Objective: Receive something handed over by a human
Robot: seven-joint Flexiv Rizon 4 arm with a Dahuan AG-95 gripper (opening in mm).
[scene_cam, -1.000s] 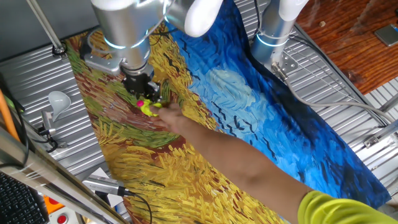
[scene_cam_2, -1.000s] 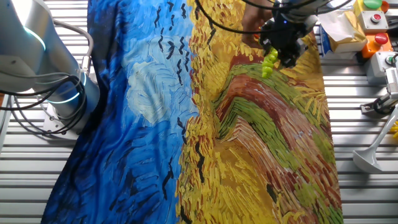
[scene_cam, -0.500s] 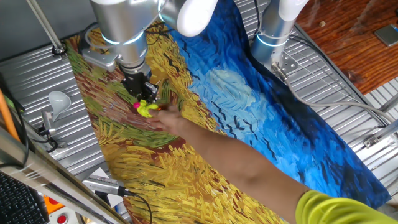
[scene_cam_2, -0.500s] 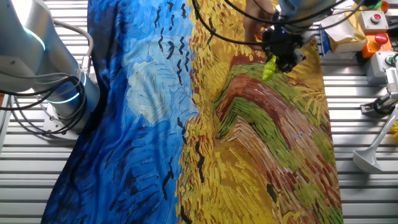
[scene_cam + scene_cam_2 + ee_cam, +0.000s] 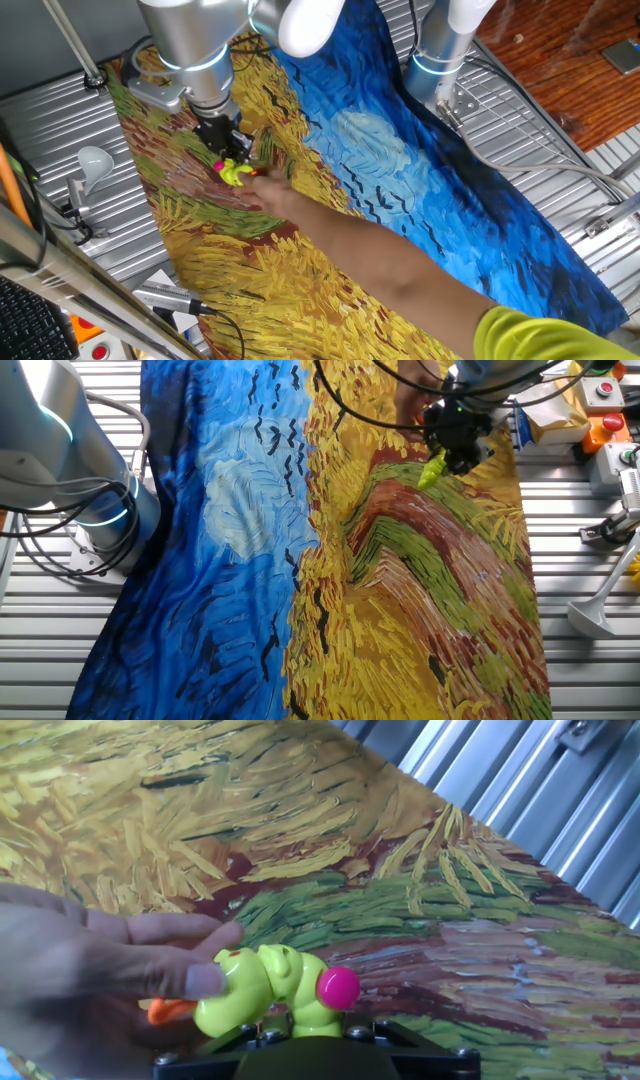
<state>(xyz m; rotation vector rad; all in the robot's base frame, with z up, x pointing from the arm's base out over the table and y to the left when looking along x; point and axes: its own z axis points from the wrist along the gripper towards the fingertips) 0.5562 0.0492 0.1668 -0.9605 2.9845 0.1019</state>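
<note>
The hand [image 5: 95, 975] is offering the toy [image 5: 275, 988] up so the end effector [image 5: 232, 160], low over the counter [image 5: 300, 260], is clamping onto it.

Two opposite overhead views share painted cloth [image 5: 330, 150]; hand view close.

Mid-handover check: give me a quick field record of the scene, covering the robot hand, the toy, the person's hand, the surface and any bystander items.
robot hand: low over the cloth, at the toy; gripper closing on it
toy: yellow-green toy with pink spot, just ahead of the robot hand
person's hand: fingertips on the toy
surface: painted cloth, blue and yellow
bystander: white ladle on the metal slats beside the cloth
</note>
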